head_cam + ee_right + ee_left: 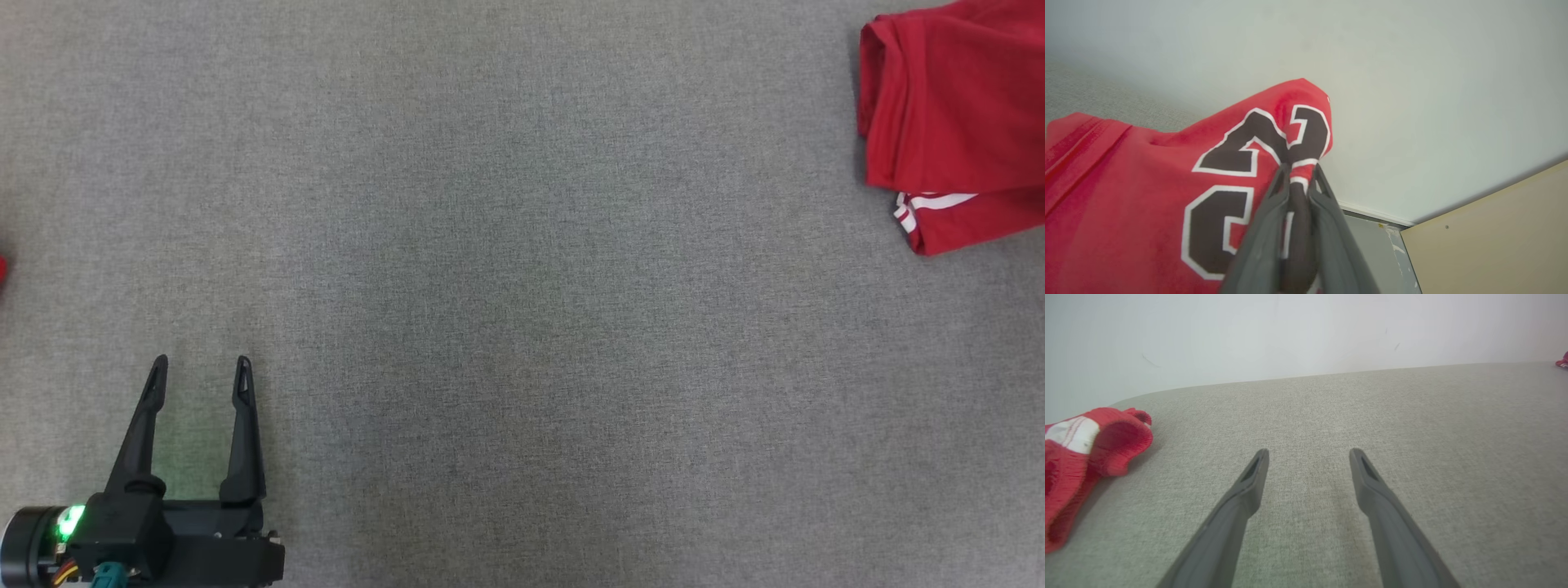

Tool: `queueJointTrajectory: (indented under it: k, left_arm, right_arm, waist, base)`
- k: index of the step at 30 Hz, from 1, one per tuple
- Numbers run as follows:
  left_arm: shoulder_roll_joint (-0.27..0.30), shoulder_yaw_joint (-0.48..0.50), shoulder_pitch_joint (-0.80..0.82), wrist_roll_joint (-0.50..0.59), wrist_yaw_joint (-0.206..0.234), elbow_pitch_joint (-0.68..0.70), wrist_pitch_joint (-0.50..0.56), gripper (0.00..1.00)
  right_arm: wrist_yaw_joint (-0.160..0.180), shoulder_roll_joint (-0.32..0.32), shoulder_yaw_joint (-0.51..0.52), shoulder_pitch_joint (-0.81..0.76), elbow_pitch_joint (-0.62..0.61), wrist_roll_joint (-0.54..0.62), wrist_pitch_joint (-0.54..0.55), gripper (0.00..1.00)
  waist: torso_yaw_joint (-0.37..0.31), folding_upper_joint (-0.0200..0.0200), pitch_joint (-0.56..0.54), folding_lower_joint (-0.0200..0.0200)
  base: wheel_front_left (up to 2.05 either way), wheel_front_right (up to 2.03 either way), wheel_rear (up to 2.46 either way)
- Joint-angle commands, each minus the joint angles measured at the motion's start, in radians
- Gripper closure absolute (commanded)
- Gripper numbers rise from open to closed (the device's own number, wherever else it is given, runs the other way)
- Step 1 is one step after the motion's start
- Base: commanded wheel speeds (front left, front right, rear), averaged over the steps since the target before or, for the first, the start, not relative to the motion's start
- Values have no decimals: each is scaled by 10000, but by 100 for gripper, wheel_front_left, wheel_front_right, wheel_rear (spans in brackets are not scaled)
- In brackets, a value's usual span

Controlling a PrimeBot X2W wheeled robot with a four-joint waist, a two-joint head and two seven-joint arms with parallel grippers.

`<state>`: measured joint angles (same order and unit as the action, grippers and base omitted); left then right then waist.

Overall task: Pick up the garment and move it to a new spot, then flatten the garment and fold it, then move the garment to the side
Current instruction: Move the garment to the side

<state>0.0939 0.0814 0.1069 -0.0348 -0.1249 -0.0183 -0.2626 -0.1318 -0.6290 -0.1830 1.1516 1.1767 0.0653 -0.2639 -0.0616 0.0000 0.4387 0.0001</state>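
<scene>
The red jersey (pixel 955 106) runs off the head view's top and right edges, and up close in the right wrist view it spills past the left and bottom edges while the right gripper (pixel 1300 169), pinched tight on a fold, covers part of its black number (pixel 1224 161). A red sliver (pixel 2 269) at the head view's left edge is too little to name, the red ribbed cloth (pixel 1081 457) in the left wrist view is cut by the left edge, and a red speck (pixel 1562 362) at that view's far right is too small to tell.
</scene>
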Motion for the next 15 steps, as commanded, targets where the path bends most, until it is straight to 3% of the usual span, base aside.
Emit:
queueJointTrajectory:
  k: [1,8,15]
  left_arm:
    - [-35,66,29,98,-57,49,-26,0]
    - [-116,124,26,106,-36,-79,-26,0]
    - [-266,190,-373,7,-15,-333,-26,0]
  right_arm:
    - [16,-52,125,170,116,155,43,0]
    - [16,-24,877,133,100,322,6,0]
    - [16,879,2078,-739,-1102,-391,2,0]
  waist:
    - [-3,0,18,-1]
    - [-12,0,-158,-1]
    - [-27,0,-982,-1]
  base:
    - [0,0,0]
    - [0,0,0]
    - [0,0,0]
